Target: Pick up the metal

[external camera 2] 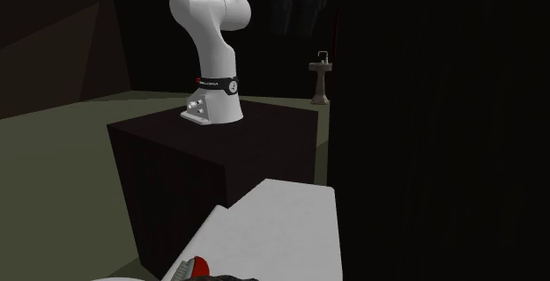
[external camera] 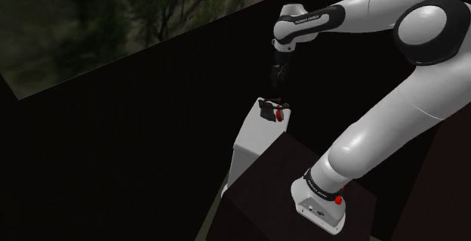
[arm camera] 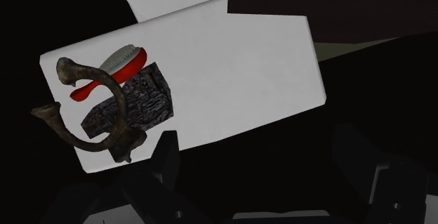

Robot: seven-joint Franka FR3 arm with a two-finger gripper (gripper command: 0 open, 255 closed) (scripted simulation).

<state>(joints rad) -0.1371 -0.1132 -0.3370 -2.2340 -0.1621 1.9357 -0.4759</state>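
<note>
A small white table (arm camera: 246, 68) carries three things crowded at one end. One is a curved, tarnished metal-looking piece (arm camera: 105, 117) shaped like a hooked rod. It arches over a dark rough block (arm camera: 140, 100). A red brush with white bristles (arm camera: 116, 67) lies just beyond them. My gripper (arm camera: 260, 166) hangs above the table, open, its black fingers (arm camera: 165, 156) apart with nothing between them. The cluster lies off to the side of one finger. In the shoulder view the gripper (external camera: 276, 81) hovers a little above the dark cluster (external camera: 268, 109) and the red brush (external camera: 280, 112).
The white table (external camera: 253, 137) stands against the dark box stand (external camera: 279, 179). A dim sloping wall (external camera: 113, 20) rises behind it. In the second exterior view the brush (external camera 2: 199, 267) shows at the table's (external camera 2: 282, 226) near end, and a pedestal sink (external camera 2: 322, 81) stands far off.
</note>
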